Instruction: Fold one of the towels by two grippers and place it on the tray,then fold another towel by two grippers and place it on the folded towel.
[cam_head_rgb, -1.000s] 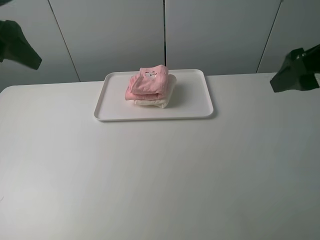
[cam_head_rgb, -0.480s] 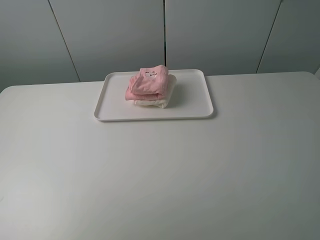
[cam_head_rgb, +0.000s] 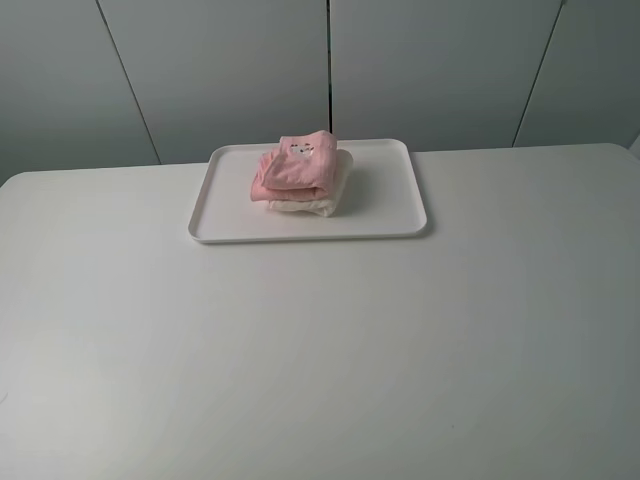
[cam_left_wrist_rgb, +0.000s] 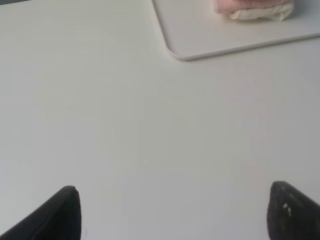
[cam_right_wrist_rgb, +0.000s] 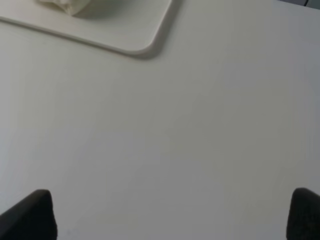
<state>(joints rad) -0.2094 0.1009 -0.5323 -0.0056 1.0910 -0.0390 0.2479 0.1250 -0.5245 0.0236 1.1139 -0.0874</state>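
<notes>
Both towels stacked on the tray, arms pulled clear

Pink towel (cam_head_rgb: 296, 165) sits on cream towel (cam_head_rgb: 312, 198) toward the tray's (cam_head_rgb: 390, 222) twelve o'clock edge; left gripper (cam_left_wrist_rgb: 172, 212) and right gripper (cam_right_wrist_rgb: 170, 215) spread wide, empty (stack leans slightly, but rests stably).

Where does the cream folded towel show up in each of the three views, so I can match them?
Exterior high: cream towel at the bottom of the stack, under the pink towel, on the tray.
Left wrist: cream towel at the picture's upper right edge, beneath pink.
Right wrist: only a cream corner at the upper left edge.
Landmarks: the tray's front left corner in left wrist, its front right corner in right wrist.
</notes>
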